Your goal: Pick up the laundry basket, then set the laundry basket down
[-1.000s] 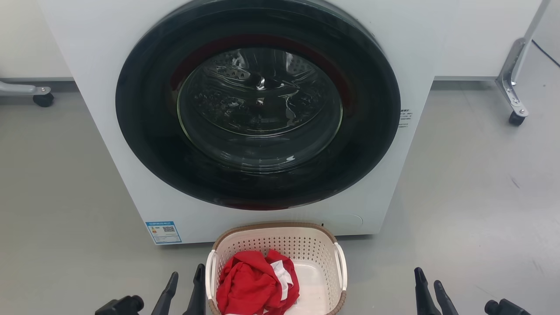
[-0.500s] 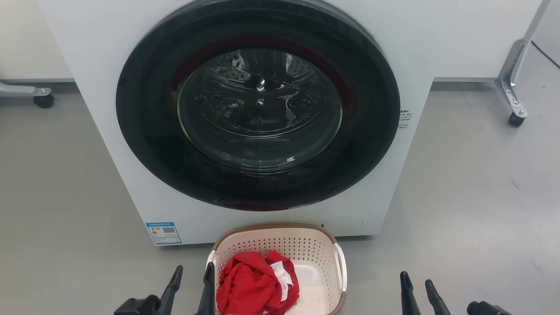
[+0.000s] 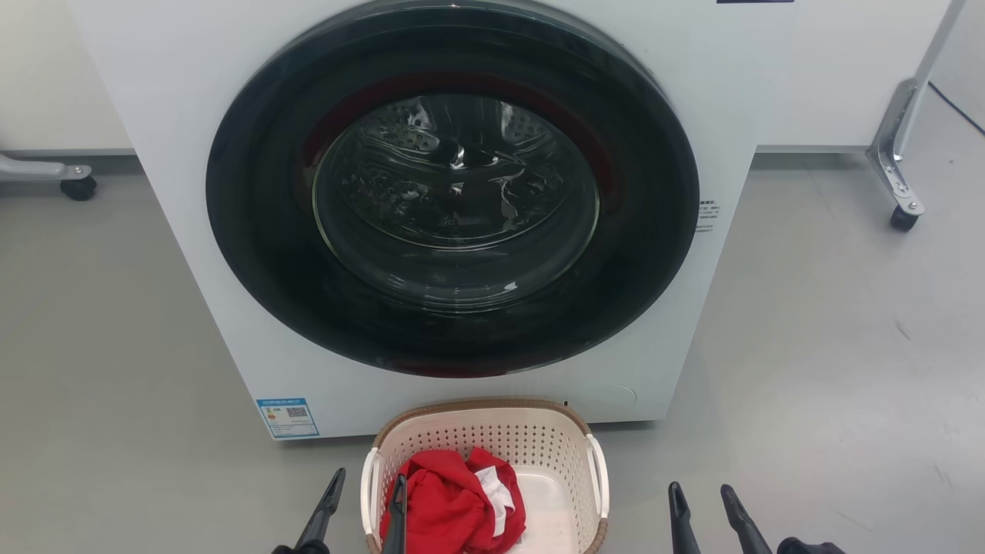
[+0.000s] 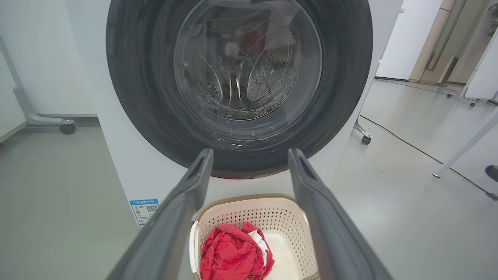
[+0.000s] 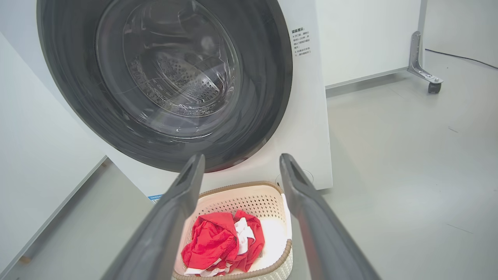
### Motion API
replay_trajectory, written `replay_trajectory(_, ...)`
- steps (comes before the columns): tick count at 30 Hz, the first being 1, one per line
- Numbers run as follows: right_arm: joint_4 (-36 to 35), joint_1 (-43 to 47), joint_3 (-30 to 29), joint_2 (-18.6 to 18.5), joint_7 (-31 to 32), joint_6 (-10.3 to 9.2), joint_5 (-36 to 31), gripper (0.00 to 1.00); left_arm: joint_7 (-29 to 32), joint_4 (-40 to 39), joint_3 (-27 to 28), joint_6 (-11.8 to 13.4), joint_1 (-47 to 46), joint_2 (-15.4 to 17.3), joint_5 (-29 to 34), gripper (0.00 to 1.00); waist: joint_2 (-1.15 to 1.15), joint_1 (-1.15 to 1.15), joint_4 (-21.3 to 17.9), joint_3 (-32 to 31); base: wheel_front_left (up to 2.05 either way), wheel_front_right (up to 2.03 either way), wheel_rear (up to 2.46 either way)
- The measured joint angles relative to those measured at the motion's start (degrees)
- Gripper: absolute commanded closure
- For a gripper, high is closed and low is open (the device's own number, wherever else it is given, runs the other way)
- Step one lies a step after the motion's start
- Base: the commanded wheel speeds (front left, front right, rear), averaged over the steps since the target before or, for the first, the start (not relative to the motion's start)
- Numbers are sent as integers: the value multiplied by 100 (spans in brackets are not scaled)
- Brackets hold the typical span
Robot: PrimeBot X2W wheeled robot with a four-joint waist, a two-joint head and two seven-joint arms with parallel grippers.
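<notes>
We log: left gripper (image 3: 364, 502) wide, flanking the left handle (image 3: 368, 478) of the laundry basket (image 3: 492, 435); right gripper (image 3: 704, 512) wide, clear of its right side; left nearer.

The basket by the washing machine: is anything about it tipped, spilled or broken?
Nothing stands out. The cream-white perforated plastic basket with a brown woven-look rim stands level on the grey floor, before the white washing machine with its round dark door shut. The crumpled red-and-white cloth lies wholly inside.
</notes>
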Motion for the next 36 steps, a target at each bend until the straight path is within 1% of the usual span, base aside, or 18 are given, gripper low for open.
replay_trajectory(3, -37, 29, 81, -5, -58, -13, -178, 0, -69, -21, -38, 49, 2, 2, 246, 0, 0, 0, -4, -13, 0, 0, 0)
replay_trajectory(5, -60, 88, 122, -7, -98, -56, -348, 0, -97, -34, -54, 92, 9, 2, 345, 0, 0, 0, -7, -17, 0, 0, 0)
replay_trajectory(28, -135, 112, -65, -10, -99, -57, -382, 0, -97, -36, 165, 82, 116, -41, 257, 0, 0, 0, -26, 17, 0, 0, 0)
replay_trajectory(29, -156, 112, -81, -10, -99, -57, -382, 0, -97, -36, 175, 42, 116, -44, 257, 0, 0, 0, -29, 21, 0, 0, 0)
replay_trajectory(36, -221, 112, -101, -10, -99, -57, -389, 0, -97, -38, 198, 40, 117, -57, 259, 0, 0, 0, -31, 34, 0, 0, 0)
